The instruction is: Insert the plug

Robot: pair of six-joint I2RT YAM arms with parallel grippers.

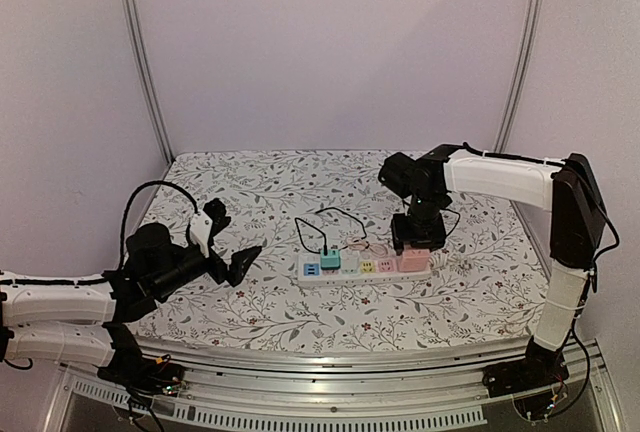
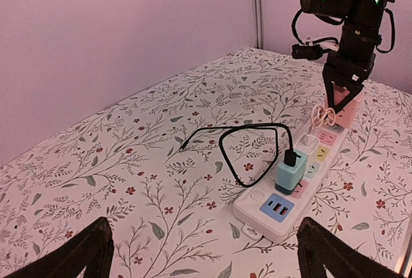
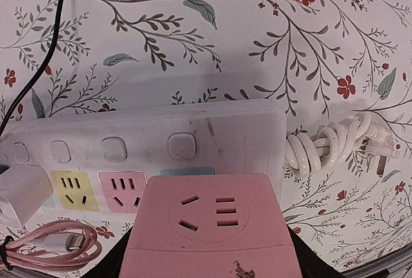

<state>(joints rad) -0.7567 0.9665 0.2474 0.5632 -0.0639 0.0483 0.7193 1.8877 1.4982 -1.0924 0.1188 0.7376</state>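
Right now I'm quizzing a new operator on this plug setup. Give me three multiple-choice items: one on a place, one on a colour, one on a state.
1. Where is the teal charger?
A. plugged into the power strip
B. loose on the cloth
C. on the floor

2. What colour is the block that the right gripper grips?
A. yellow
B. pink
C. black

3. What state is the left gripper in?
A. shut on a cable
B. shut on nothing
C. open

Key: 1 A, it stands upright in a socket. 2 B, the wrist view shows a pink face in the grip. 3 C, it gapes wide with nothing in it.
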